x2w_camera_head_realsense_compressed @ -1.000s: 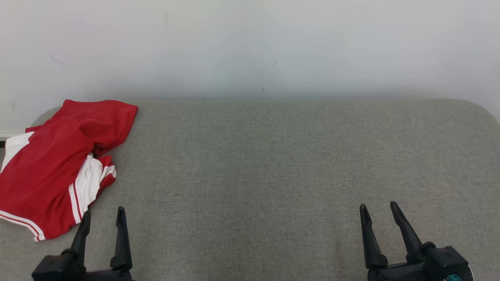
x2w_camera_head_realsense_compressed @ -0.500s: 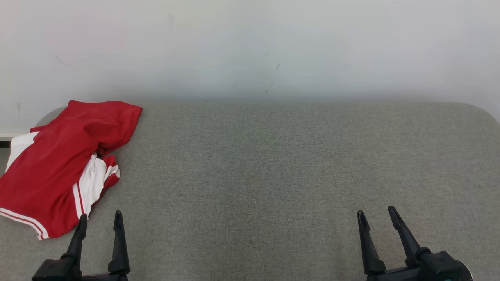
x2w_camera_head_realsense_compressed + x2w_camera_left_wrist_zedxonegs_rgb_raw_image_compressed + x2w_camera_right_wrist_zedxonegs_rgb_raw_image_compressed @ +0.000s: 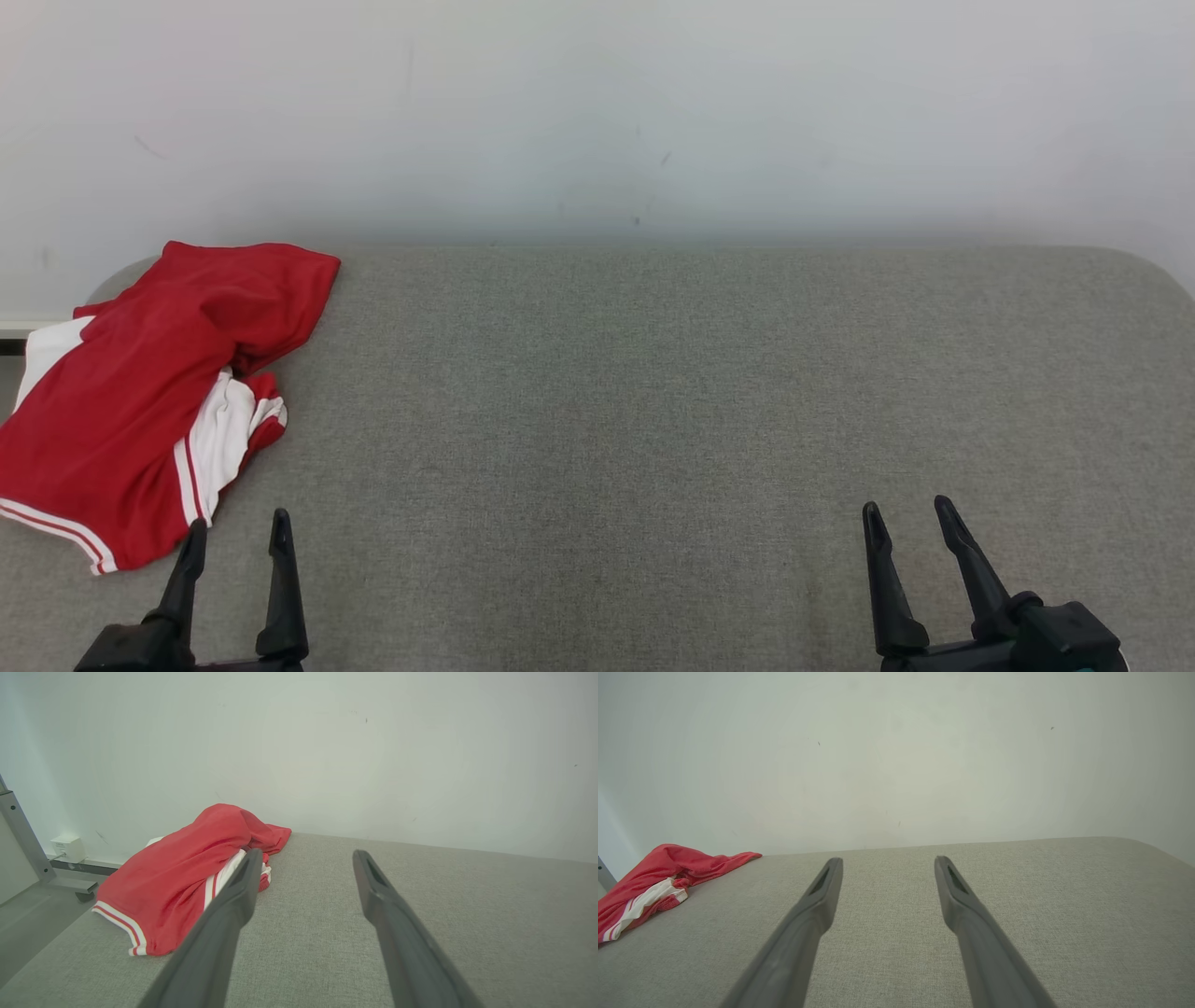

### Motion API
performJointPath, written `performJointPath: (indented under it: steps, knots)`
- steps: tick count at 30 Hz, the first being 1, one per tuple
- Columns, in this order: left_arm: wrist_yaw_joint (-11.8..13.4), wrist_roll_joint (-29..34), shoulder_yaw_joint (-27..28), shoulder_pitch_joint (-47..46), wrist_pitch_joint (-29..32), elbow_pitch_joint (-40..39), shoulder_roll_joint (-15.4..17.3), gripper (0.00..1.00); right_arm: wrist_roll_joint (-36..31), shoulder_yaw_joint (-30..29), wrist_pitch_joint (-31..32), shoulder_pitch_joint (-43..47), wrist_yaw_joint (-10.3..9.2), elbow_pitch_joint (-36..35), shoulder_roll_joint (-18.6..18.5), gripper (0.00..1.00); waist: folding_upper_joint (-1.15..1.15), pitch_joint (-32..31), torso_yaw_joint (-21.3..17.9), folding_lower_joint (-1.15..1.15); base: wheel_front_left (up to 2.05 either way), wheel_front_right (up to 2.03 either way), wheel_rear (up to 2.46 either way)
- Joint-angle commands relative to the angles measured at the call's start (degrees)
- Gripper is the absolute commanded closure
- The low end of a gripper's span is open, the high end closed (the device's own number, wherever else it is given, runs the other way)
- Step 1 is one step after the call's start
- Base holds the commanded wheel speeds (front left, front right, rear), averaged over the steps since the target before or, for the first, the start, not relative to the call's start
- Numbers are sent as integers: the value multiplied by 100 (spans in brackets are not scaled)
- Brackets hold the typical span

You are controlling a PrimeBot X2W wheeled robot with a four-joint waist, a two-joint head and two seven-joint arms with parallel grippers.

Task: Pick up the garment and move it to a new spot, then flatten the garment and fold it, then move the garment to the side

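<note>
The garment is red with white panels and stripes. It lies crumpled at the far left of the grey fabric table, partly over the left edge. My left gripper stands open at the lower left, its fingertips just short of the garment's near hem, nothing between them. In the left wrist view the garment lies ahead and left of the open left gripper. My right gripper is open at the lower right, far from the garment. The right wrist view shows the right gripper open and the garment far left.
A pale wall stands right behind the table's far edge. The table's far corners are rounded. In the left wrist view a grey metal frame and a white wall socket sit left of the table, over bare floor.
The head view shifted slightly, so the whole scene sits a little lower and to the right. Both grippers sit a bit lower in the picture. The garment has not changed shape.
</note>
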Motion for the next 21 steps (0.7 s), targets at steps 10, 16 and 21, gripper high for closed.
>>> performJointPath:
  steps: [10,16,21]
  knots:
    - [44,-62,-23,41,-11,36,60,0,64,-37,9,47,-12,16,-17,0,0,16,11,0,0,0,0]
    - [35,-76,-50,-42,22,66,97,0,75,-22,22,72,-12,1,-16,0,0,35,144,0,0,0,0]
    - [62,-102,-61,-112,45,87,122,0,89,14,37,81,-12,15,-16,0,0,66,415,0,0,0,0]
